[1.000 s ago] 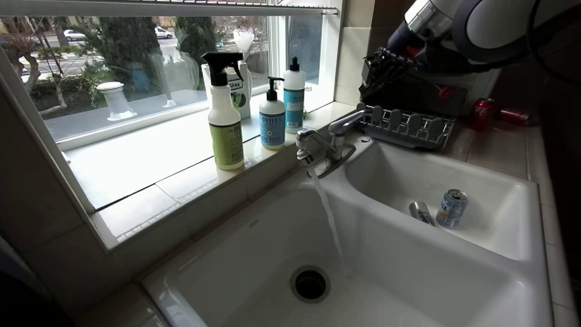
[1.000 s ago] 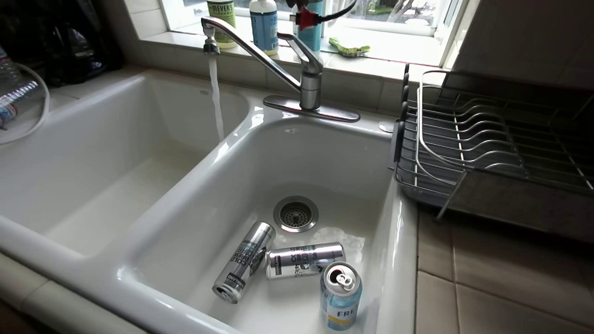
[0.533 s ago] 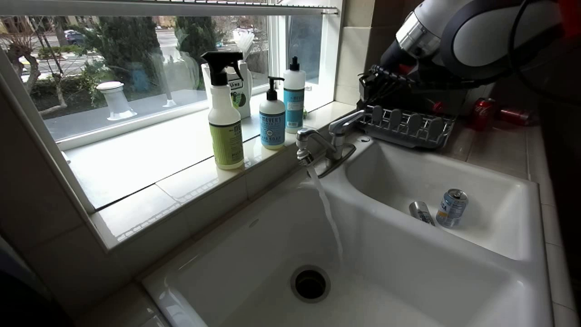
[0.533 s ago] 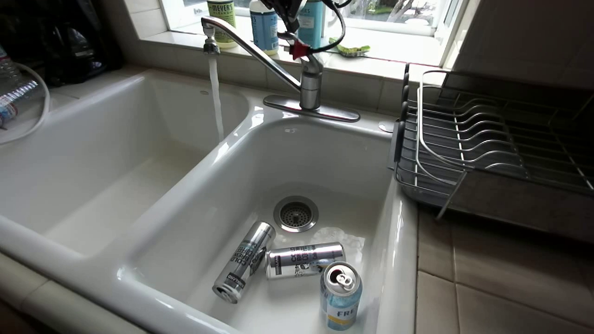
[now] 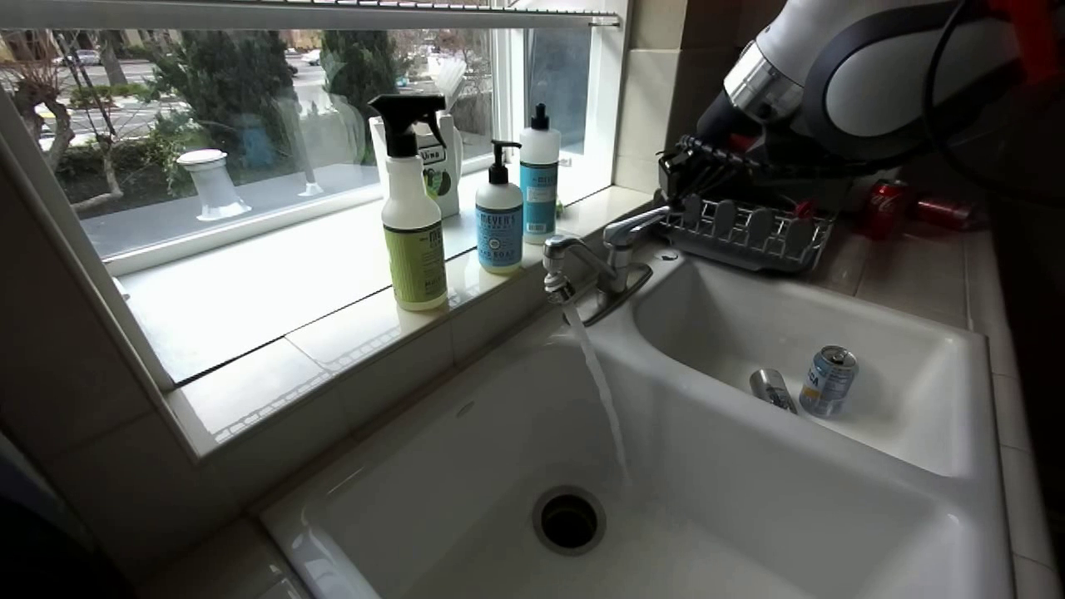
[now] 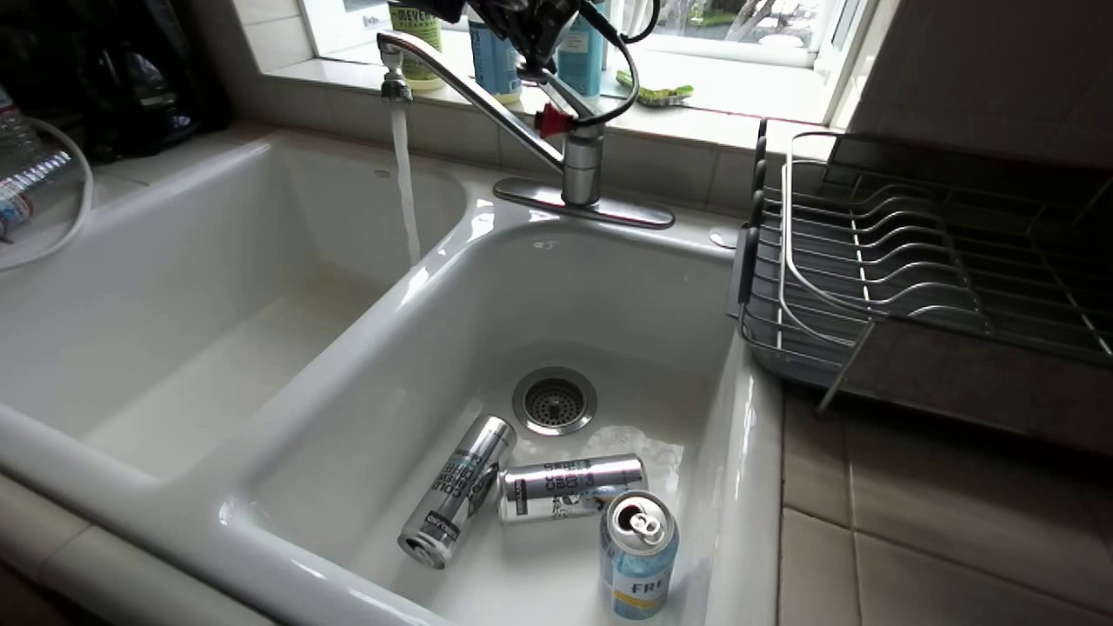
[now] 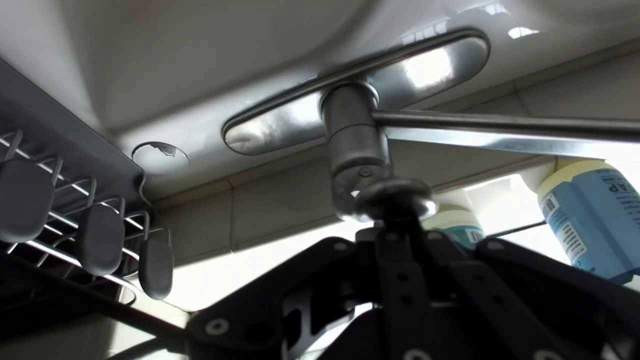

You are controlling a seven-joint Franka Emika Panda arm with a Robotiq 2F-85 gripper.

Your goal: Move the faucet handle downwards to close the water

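Note:
The faucet handle is a short chrome lever, tilted up from the faucet body; it also shows in an exterior view. Its rounded end is just beyond my fingertips in the wrist view. The water runs from the spout as a thin stream, also in an exterior view. My gripper is black, its fingers close together with nothing seen held. In an exterior view the gripper is right above the handle's raised end and partly hides it. I cannot tell if they touch.
A dish rack stands right of the sink. Soap bottles and a spray bottle stand on the windowsill close to the faucet. Two silver cans and a blue can are in one basin. A red-plugged cable hangs by the handle.
My gripper has come down into view and moved over the raised end of the faucet handle. The red plug hangs lower. The water still runs.

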